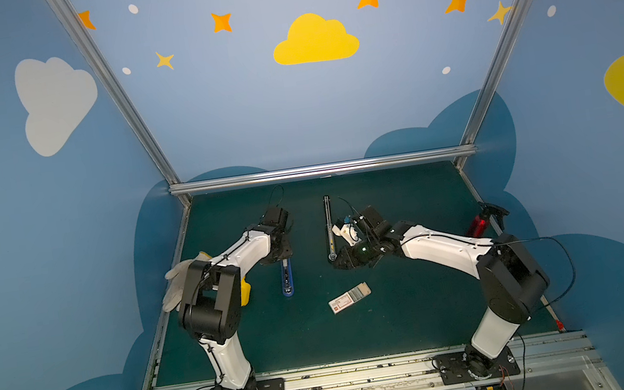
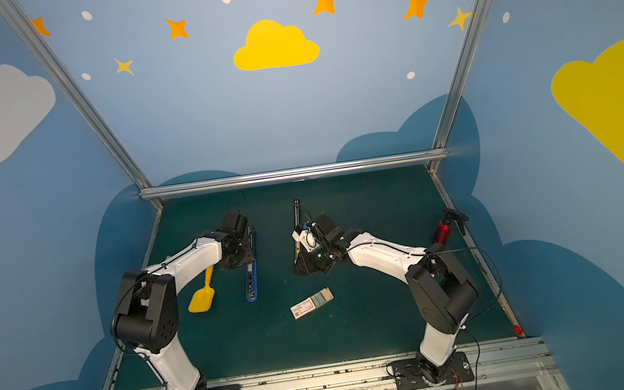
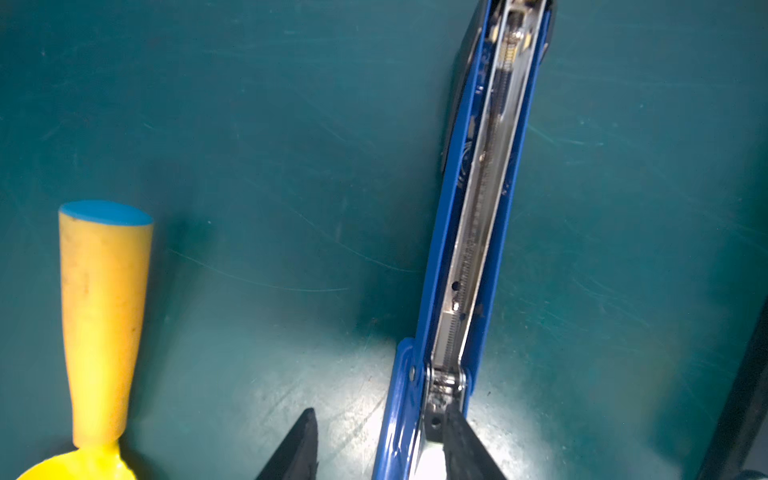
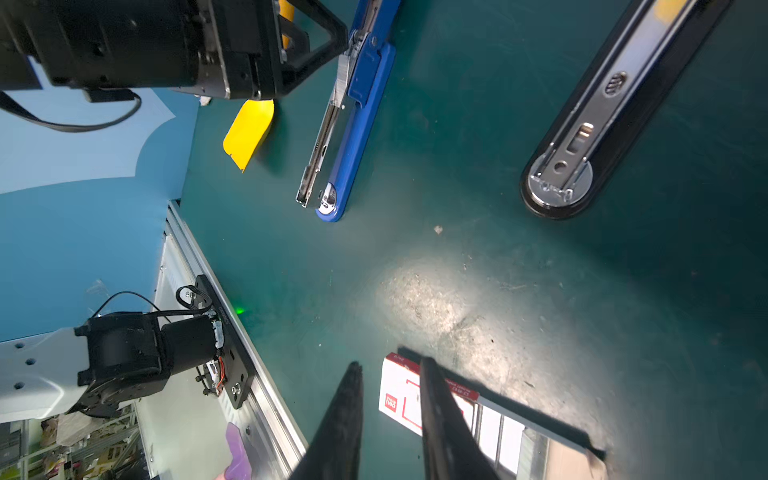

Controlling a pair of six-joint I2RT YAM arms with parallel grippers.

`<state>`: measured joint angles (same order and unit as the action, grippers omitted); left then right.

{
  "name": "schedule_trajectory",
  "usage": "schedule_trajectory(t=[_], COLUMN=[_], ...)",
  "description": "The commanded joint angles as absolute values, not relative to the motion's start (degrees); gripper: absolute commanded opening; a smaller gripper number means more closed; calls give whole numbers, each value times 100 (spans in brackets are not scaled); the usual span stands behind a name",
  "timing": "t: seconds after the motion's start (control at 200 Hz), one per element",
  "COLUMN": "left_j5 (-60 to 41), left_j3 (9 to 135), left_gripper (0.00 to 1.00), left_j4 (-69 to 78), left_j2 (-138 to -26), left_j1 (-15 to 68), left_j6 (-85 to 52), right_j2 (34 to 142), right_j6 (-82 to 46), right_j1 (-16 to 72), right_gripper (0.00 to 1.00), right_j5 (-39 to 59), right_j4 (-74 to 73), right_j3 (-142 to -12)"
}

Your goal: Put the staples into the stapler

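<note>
The blue stapler (image 1: 286, 277) (image 2: 250, 283) lies flat on the green mat, swung open with its silver magazine channel (image 3: 469, 257) facing up. My left gripper (image 3: 384, 432) (image 1: 283, 256) straddles its hinge end. The jaws are apart: one finger (image 3: 459, 440) rests over the metal hinge, the other finger (image 3: 305, 440) stands clear of the blue side. The staples (image 1: 358, 292) (image 4: 494, 432) sit in grey rows in a white box with a red mark (image 1: 344, 302) (image 2: 305, 309) (image 4: 401, 401), its drawer slid partly out. My right gripper (image 4: 390, 370) (image 1: 347, 263) hovers above and just behind the box, jaws slightly apart and empty.
A second, black stapler (image 1: 329, 226) (image 4: 582, 145) lies open beside the right wrist. A yellow scoop (image 2: 202, 296) (image 3: 104, 316) lies left of the blue stapler. A white glove (image 1: 177, 277) is at the left edge and a red spray bottle (image 1: 480, 222) at the right edge.
</note>
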<state>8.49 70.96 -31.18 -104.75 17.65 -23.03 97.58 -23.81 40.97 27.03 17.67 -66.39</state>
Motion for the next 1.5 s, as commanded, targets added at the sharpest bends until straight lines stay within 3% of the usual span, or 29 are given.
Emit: schedule_trajectory(t=[0.0, 0.371, 1.212, 1.492], left_j5=[890, 905, 967, 1146], left_j3=[7077, 6808, 6258, 6031], left_gripper=[49, 41, 33, 40], left_j4=[-3252, -3244, -3472, -3367], left_j2=[-10606, -10580, -10152, -9685], left_j1=[1775, 1900, 2133, 2227], left_j6=[-2353, -2513, -2899, -3020], right_j2=[9553, 9510, 9502, 9510], right_j6=[-2416, -2398, -2515, -2548], right_j1=[4070, 4034, 3925, 3919], right_gripper=[26, 25, 25, 25], right_j5=[2733, 2725, 2725, 2733], right_j4=[1721, 1758, 1656, 1615], right_j3=[-6565, -6539, -6436, -6407])
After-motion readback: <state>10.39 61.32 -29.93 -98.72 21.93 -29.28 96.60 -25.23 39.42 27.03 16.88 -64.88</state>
